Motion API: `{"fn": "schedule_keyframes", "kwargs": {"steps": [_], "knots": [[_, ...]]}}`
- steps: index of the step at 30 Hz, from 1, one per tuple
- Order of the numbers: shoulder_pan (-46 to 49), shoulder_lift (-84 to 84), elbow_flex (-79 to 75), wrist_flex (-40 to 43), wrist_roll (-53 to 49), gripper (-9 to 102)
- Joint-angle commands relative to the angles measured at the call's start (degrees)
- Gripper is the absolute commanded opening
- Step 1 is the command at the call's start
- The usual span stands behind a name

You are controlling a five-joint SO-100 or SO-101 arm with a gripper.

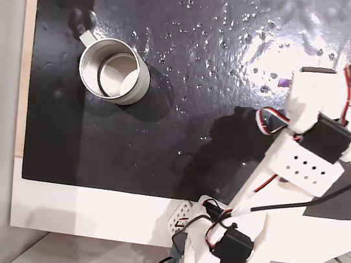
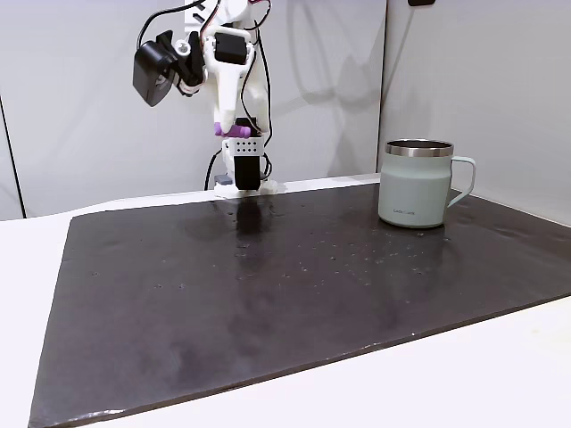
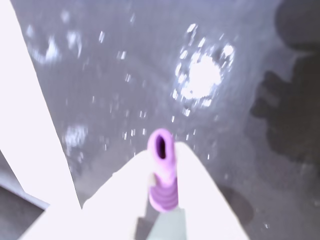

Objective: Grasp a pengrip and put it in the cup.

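Note:
The purple ribbed pengrip (image 3: pixel 163 172) sits pinched between my two white fingers in the wrist view, its open end pointing toward the camera. My gripper (image 2: pixel 230 130) is shut on it and hangs high above the far left part of the black mat in a fixed view. From above, the gripper (image 1: pixel 289 82) is at the mat's upper right, with a bit of the purple pengrip (image 1: pixel 285 83) showing. The cup (image 1: pixel 141 87), metal inside with a pale grey-green wall and a small handle, stands upright at the upper left, far from the gripper. In a fixed view from the side, the cup (image 2: pixel 412 192) stands at the right.
A black shiny mat (image 1: pixel 162 136) covers a white table (image 1: pixel 85 214). The arm's base (image 1: pixel 210 254) and cables lie at the lower edge in a fixed view. A wall (image 2: pixel 464 71) stands behind the table.

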Motion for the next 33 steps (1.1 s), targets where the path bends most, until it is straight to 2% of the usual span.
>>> {"fn": "schedule_keyframes", "kwargs": {"steps": [1,10,17,26,33], "knots": [[-3.8,5.8,-3.5,2.5,2.6,0],[-21.4,7.7,-10.8,10.8,14.7,0],[-34.3,2.5,-16.9,13.5,22.7,0],[-43.4,-10.3,-27.2,13.6,27.2,0],[-49.6,-19.3,-34.1,13.1,26.3,0]]}}
